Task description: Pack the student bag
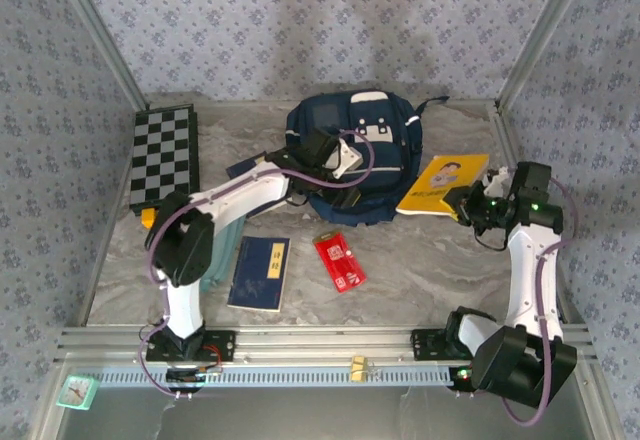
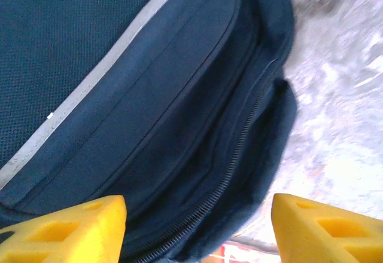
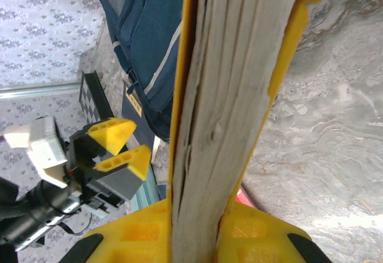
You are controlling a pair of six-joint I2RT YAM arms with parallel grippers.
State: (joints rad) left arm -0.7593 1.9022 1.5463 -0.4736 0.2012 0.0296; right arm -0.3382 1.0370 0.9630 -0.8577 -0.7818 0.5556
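The student bag (image 1: pixel 385 145), navy with white trim, lies at the back middle of the table. My left gripper (image 1: pixel 338 192) hovers over its near edge. In the left wrist view its yellow fingers (image 2: pixel 66 227) stand wide apart, open and empty, over the bag's (image 2: pixel 149 113) zipped front pocket. My right gripper (image 1: pixel 478 205) is shut on a yellow book (image 1: pixel 445 182), which is held up in the air just right of the bag. In the right wrist view the book's page edge (image 3: pixel 233 107) stands clamped between the yellow fingers (image 3: pixel 125 236), with the bag (image 3: pixel 149 42) and the left gripper (image 3: pixel 122 146) beyond.
A folded chessboard (image 1: pixel 163 155) lies at the back left. A blue book (image 1: pixel 260 272) and a red packet (image 1: pixel 340 261) lie in front of the bag. A teal item (image 1: pixel 225 250) lies beside the left arm. Metal frame posts and patterned walls enclose the table.
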